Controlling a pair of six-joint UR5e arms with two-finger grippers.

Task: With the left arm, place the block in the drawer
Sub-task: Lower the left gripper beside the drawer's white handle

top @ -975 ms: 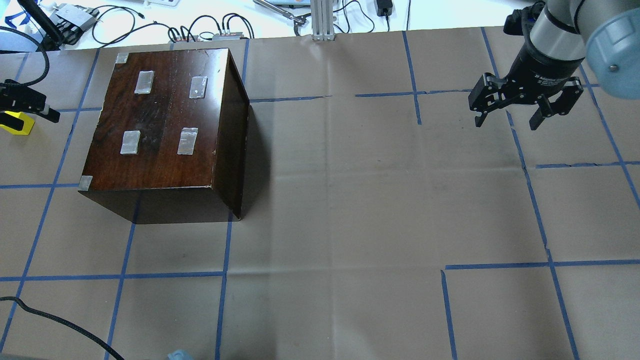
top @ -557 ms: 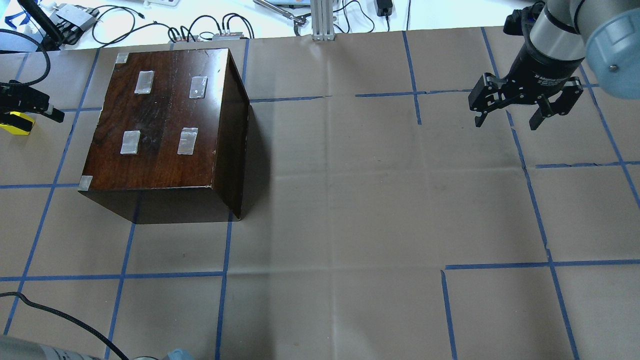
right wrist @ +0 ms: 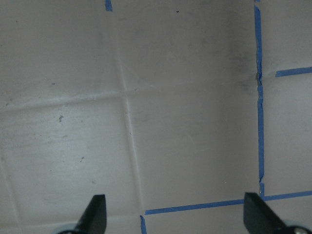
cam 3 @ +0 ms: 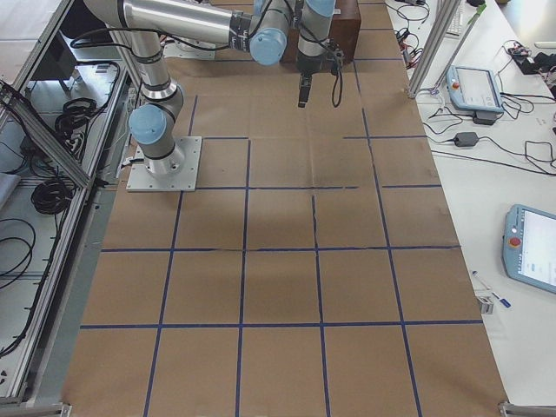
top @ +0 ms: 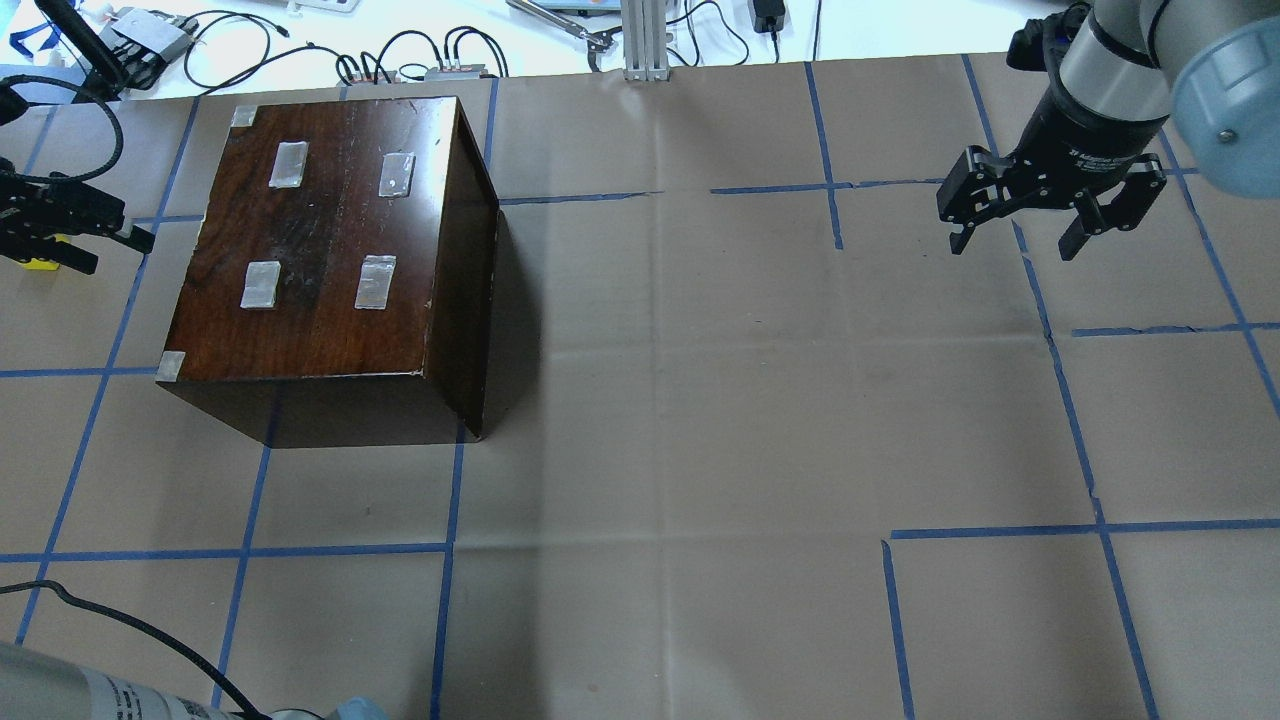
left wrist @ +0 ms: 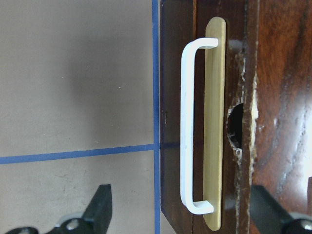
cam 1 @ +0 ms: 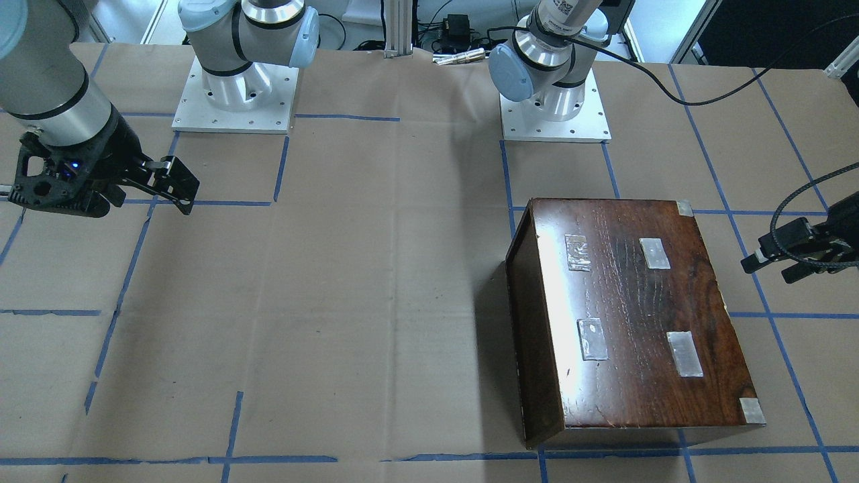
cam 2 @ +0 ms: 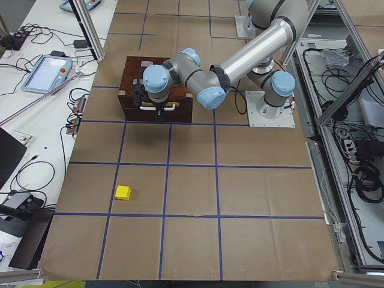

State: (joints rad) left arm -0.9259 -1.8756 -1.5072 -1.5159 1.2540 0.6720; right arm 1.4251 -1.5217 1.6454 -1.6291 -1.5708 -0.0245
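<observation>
The dark-brown wooden box (top: pixel 320 250) stands at the table's left overhead, but at the right in the front view (cam 1: pixel 637 315). Its drawer (left wrist: pixel 173 73) is closed; the left wrist view shows a white handle (left wrist: pixel 187 126), a brass plate and the half-round notch (left wrist: pixel 236 131). My left gripper (top: pixel 122 254) is open and empty. It points at the drawer front, its tips either side of the handle but short of it (left wrist: pixel 183 209). The yellow block (cam 2: pixel 123 192) lies on the paper away from the box, mostly hidden under the gripper overhead (top: pixel 40 265). My right gripper (top: pixel 1015 240) is open and empty at the far right.
Brown paper with blue tape lines (top: pixel 700 450) covers the table. Cables and devices (top: pixel 400 60) lie beyond the far edge. The left arm's black cable (top: pixel 120 630) trails near the front left corner. The arm bases (cam 1: pixel 557 100) stand at the robot's side.
My left gripper has moved toward the box's drawer side and now covers more of the yellow block. A link of the left arm has come into the overhead view's bottom left. The right arm is still.
</observation>
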